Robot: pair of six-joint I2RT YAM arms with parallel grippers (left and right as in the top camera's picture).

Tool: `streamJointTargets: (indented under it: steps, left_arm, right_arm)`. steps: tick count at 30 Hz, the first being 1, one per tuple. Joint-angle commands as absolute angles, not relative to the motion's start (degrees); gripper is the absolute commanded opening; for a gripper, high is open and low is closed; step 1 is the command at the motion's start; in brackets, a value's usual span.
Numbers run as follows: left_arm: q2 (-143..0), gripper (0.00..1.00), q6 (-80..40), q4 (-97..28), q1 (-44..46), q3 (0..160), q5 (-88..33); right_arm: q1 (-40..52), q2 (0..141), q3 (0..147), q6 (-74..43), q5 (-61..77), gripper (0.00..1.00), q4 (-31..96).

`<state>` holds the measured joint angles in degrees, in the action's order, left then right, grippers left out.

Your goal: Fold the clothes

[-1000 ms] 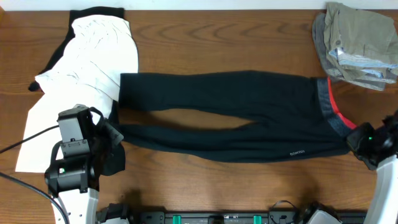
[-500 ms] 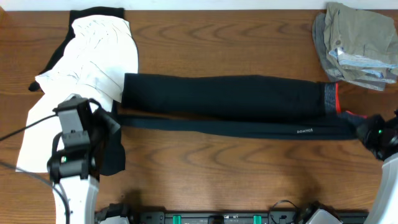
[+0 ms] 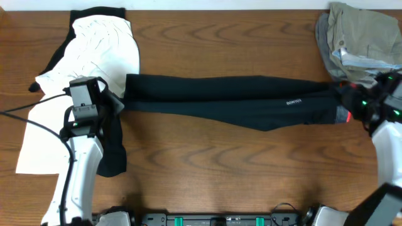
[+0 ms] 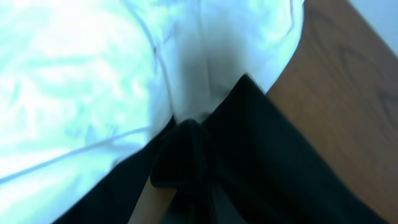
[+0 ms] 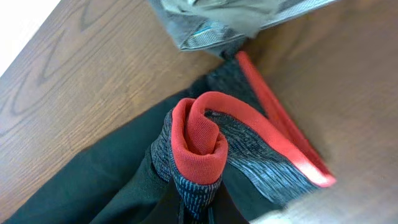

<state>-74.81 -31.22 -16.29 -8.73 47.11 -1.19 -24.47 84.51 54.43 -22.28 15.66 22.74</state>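
Dark leggings [image 3: 220, 99] lie stretched across the table, one leg folded over the other. Their grey waistband with red lining [image 5: 205, 140] is at the right end. My left gripper [image 3: 112, 103] is shut on the near leg's cuff [image 4: 186, 168] at the left end, beside the white garment [image 3: 94, 53]. My right gripper [image 3: 352, 103] is shut on the bunched waistband [image 3: 342, 113]. The fingers themselves are hidden by cloth in both wrist views.
A white garment over a black one [image 3: 113, 150] lies at the left; the white cloth fills the upper left of the left wrist view [image 4: 81, 68]. A pile of folded grey-green clothes [image 3: 361, 41] sits at the back right, and its edge shows in the right wrist view [image 5: 217, 25].
Both grippers have carried the near leg and waistband away from me, laying the near leg over the far one. The leggings now form one narrow band.
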Motion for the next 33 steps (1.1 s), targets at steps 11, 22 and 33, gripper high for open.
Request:
streamJointTargets:
  steps: [11, 22, 33]
  left_arm:
    - [-86.76, 0.06, -30.41, -1.87, -8.91, 47.18, 0.91]
    - [-91.42, 0.06, -30.41, 3.36, -8.91, 47.18, 0.91]
    - [-91.42, 0.98, -30.39, 4.45, -8.91, 47.18, 0.91]
  right_arm:
    - [-22.81, 95.11, 55.70, -24.45, 13.54, 0.03, 11.09]
    - [-22.44, 103.22, 55.70, -25.28, 13.61, 0.07, 3.53]
    - [-18.81, 107.35, 55.79, -25.19, 13.58, 0.49, -4.97]
